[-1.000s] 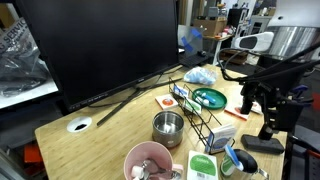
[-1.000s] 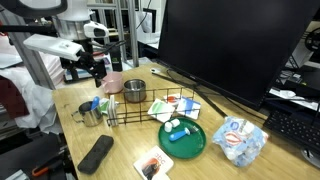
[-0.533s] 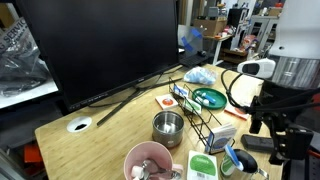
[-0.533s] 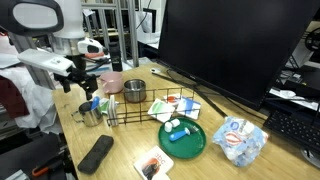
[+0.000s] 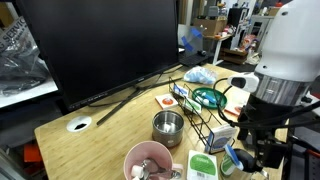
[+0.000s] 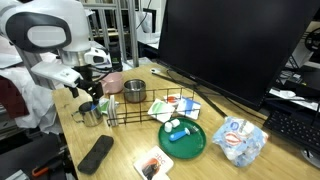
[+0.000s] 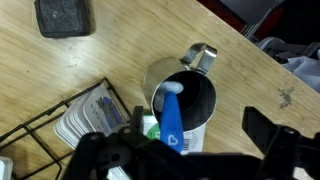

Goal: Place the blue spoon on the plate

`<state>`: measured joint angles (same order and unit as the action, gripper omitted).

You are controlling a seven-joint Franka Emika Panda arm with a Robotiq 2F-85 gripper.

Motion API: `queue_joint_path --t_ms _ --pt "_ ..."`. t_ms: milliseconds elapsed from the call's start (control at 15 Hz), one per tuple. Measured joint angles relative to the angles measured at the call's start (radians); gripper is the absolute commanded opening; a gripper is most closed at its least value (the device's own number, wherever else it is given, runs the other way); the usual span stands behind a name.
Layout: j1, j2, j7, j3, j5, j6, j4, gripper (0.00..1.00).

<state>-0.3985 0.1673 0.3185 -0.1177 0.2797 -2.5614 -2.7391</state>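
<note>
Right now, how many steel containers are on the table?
2: the steel pot beside the pink bowl, and a steel mug holding the blue spoon. Others may be hidden.

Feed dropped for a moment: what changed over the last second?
The gripper swung in over the steel cup holding the blue spoon, with its jaws open and nothing grasped. The spoon, cup and plate stayed put.

Bright blue spoon (image 7: 172,120), teal-green plate (image 6: 196,146), pink bowl (image 5: 150,150)
</note>
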Motion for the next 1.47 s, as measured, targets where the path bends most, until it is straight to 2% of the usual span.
queue_joint_path --t_ms 267,667,733,800,867,933,1133,1467 --pt "0.005 -0.076 0.0 -0.011 0.0 -0.047 0.025 1.0" --pt "0.022 -0.136 0.0 -0.04 0.0 -0.051 0.07 1.0" --pt "0.024 -0.142 0.0 -0.047 0.0 -0.051 0.071 0.97" --pt "0.026 -0.148 0.0 -0.055 0.0 -0.051 0.071 0.9" --pt "0.027 -0.152 0.0 -0.062 0.0 -0.052 0.072 0.72" --pt "0.027 -0.154 0.0 -0.068 0.0 -0.052 0.072 0.68" --pt "0.034 -0.154 0.0 -0.081 0.0 -0.053 0.072 0.46" --pt "0.042 -0.153 0.0 -0.088 0.0 -0.054 0.073 0.45"
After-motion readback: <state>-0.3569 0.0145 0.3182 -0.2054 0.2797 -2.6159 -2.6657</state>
